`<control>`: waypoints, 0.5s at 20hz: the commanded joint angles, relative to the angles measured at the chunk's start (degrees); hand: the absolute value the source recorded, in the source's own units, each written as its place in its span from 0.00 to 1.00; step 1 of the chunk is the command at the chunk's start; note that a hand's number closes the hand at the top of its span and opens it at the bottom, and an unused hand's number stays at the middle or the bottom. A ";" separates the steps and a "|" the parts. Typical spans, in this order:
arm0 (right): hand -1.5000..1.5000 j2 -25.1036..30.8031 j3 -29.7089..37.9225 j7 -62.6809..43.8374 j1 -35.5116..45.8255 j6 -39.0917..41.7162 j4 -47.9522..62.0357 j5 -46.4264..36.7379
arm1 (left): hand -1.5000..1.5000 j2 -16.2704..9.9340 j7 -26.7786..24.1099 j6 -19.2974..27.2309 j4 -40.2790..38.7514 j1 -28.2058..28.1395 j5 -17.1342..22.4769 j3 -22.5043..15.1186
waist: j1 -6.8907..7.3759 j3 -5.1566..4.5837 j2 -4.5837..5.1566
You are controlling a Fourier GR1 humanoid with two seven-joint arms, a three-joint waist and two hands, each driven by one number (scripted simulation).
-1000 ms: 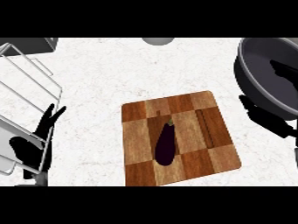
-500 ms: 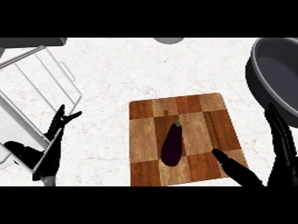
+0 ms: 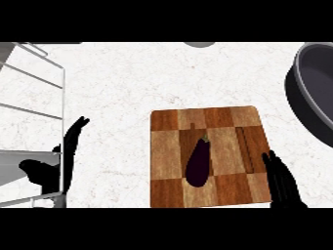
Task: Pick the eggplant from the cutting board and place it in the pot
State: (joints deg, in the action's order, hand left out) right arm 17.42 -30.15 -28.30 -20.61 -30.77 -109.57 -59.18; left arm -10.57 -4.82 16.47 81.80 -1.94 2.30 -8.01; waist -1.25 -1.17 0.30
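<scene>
Half the pot [image 3: 320, 105] ran off the right edge. Both hands kept straight, open fingers: right hand [image 3: 280, 183] over the cutting board [image 3: 173, 146] beside the eggplant [image 3: 198, 162], left hand [image 3: 68, 154] resting upright.

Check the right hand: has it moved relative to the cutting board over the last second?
Yes. The right hand came in from beside the pot to the cutting board's right edge, nearer the eggplant.

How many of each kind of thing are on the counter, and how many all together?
Eggplant: 1
Cutting board: 1
Pot: 1
Wire rack: 1
Grey round object: 1
Total: 5
</scene>
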 commanded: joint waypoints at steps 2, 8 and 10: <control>0.00 -6.78 -3.71 -14.73 1.02 12.18 -1.45 -11.28 | 0.50 2.29 -5.03 -2.48 4.46 3.77 2.93 -0.05 | 1.40 0.61 -0.40; 0.00 -17.08 -8.29 -27.49 10.56 23.74 0.37 -18.86 | 0.50 4.48 -5.01 -2.59 5.51 3.57 2.40 -0.05 | 2.29 1.03 -0.31; 0.00 -17.21 -10.35 -31.41 10.37 24.34 3.44 -19.26 | 0.50 3.42 -6.43 -3.99 4.92 2.12 3.08 0.55 | 2.12 1.09 -0.32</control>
State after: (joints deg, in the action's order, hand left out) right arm 3.28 -38.31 -52.48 -13.43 -10.83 -109.17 -75.99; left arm -7.37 -10.79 13.24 82.15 -1.48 6.07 -5.75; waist 0.74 -2.06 0.52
